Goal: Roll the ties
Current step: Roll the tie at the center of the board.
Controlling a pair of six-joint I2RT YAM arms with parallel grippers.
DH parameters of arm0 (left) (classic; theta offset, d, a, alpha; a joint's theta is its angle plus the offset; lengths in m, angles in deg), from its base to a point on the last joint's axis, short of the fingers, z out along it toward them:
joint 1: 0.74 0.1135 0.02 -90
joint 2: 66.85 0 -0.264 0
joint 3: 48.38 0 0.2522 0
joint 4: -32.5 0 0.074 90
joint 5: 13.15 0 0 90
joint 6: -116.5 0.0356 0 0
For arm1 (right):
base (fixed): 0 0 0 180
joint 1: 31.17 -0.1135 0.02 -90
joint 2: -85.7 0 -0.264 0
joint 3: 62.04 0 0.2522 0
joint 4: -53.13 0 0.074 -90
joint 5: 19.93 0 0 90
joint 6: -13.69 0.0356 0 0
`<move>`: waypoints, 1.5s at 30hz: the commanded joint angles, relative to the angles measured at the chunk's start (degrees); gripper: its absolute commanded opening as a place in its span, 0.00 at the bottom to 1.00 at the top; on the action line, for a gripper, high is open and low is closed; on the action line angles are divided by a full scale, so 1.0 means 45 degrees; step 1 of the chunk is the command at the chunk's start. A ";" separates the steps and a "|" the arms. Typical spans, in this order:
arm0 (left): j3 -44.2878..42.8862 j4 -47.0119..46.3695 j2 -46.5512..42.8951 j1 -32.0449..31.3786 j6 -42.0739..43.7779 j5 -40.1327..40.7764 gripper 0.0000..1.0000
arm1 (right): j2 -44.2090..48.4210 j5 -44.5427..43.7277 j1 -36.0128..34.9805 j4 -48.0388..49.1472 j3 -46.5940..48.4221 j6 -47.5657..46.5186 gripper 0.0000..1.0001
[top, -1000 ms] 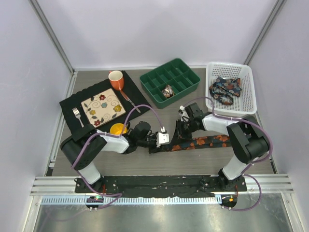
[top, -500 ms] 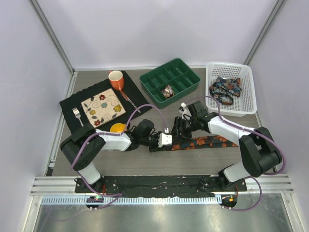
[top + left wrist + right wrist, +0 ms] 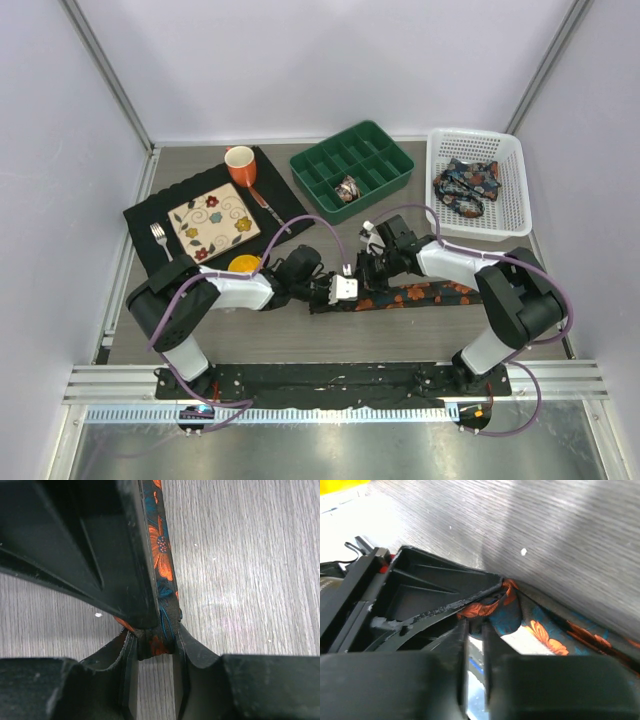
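A tie [image 3: 430, 293] is seen stretched along the near middle of the table [image 3: 400, 335]. Behind it to the left, a plate [image 3: 212, 222], fork [image 3: 160, 240] and mug [image 3: 240, 165] are set on a placemat [image 3: 150, 215]. A tray [image 3: 395, 160] holding one coiled tie [image 3: 347, 188] is placed behind centre, and a basket [image 3: 515, 190] of bundled ties [image 3: 465, 185] at far right.

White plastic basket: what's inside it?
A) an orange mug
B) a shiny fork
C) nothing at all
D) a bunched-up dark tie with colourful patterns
D: a bundled dark fabric tie with a colourful print lies inside the white plastic basket at the far right of the table.
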 commanded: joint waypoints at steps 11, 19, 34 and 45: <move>0.0942 -0.1725 -0.0699 0.0692 -0.2704 -0.0791 0.73 | -0.0397 -0.1453 0.1392 -0.0334 -0.1365 -0.1541 0.01; 0.1061 -0.4397 -0.0116 0.0711 -0.4403 -0.1690 0.78 | -0.0319 -0.1688 0.1568 -0.0315 -0.1736 -0.1639 0.01; 0.0884 -0.5366 0.1824 0.0282 -0.3509 -0.0168 0.40 | -0.0632 0.0557 0.1666 0.2241 -0.2146 -0.0489 0.01; 0.0727 0.1807 -0.1578 0.0419 -0.1612 0.1122 0.40 | -0.2016 0.1203 0.1666 0.5076 -0.2869 0.0882 0.01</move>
